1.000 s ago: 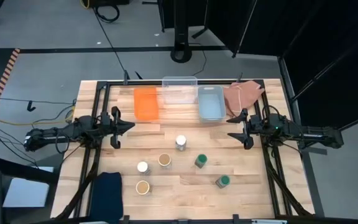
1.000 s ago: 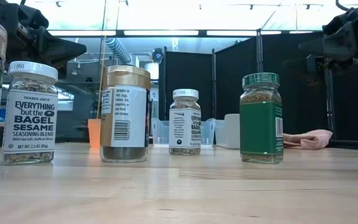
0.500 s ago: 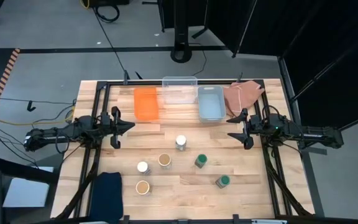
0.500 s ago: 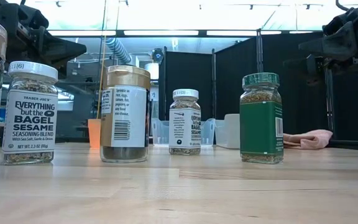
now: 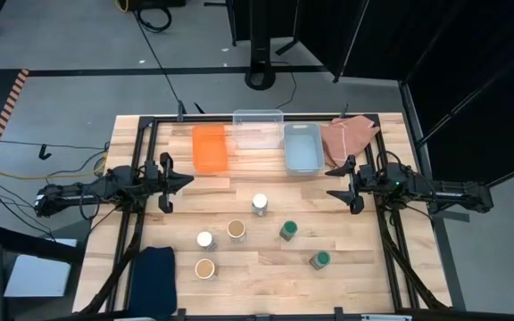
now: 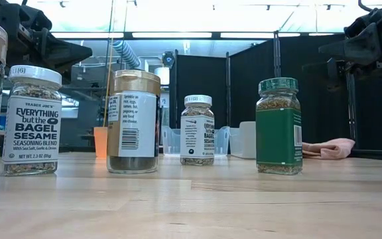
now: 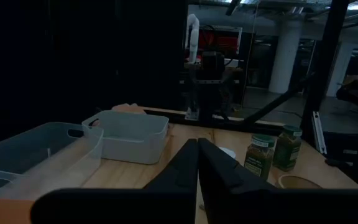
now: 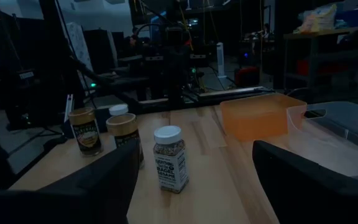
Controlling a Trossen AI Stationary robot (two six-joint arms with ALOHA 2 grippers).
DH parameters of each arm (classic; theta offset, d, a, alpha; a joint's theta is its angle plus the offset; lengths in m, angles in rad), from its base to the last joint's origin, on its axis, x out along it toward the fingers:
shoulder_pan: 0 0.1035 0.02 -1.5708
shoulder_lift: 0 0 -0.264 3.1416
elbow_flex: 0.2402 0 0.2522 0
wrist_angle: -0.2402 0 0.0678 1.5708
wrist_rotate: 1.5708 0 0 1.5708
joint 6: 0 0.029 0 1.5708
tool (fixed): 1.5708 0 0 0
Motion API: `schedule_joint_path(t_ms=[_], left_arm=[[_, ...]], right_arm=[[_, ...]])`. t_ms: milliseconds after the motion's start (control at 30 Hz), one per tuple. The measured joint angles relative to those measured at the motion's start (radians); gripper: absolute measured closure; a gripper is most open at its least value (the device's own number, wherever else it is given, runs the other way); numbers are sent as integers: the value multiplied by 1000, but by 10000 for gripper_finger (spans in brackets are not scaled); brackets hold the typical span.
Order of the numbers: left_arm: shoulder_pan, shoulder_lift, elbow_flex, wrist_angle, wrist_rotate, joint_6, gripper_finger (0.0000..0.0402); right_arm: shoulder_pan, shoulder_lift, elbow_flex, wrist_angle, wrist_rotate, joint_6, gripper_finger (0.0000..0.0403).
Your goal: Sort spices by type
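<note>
Six small round spice jars stand upright on their bases on the wooden table, apart from one another. In the high view there are two with white lids point(image 5: 260, 204) point(image 5: 204, 239), two with tan lids point(image 5: 236, 229) point(image 5: 205, 267) and two with green lids point(image 5: 288, 231) point(image 5: 319, 259). My left gripper point(image 5: 188, 181) hovers at the table's left side, shut, its fingers meeting in the left wrist view point(image 7: 197, 142). My right gripper point(image 5: 330, 188) hovers at the right side, open, its fingers wide apart in the right wrist view point(image 8: 194, 147). Both point toward the jars and touch nothing.
Along the far edge stand an orange bin point(image 5: 210, 148), a clear bin point(image 5: 258, 127) and a pale-blue bin point(image 5: 302, 147). A pink cloth point(image 5: 351, 135) lies at the far right corner and a dark blue cloth point(image 5: 154, 276) at the near left. Bare wood lies between the jars and the bins.
</note>
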Motion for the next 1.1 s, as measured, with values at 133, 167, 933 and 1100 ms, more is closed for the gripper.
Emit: schedule_joint_path(t_ms=[133, 167, 933, 1100], left_arm=[[0, 0, 0, 9, 0, 0, 386], [0, 0, 0, 24, 0, 0, 386], [-1, 0, 0, 286, 0, -410, 386], [-1, 0, 0, 287, -24, -444, 386]], right_arm=[[0, 0, 0, 0, 0, 0, 84], [0, 0, 0, 0, 0, 0, 84], [0, 0, 0, 0, 0, 0, 84], [0, 0, 0, 0, 1, 0, 84]])
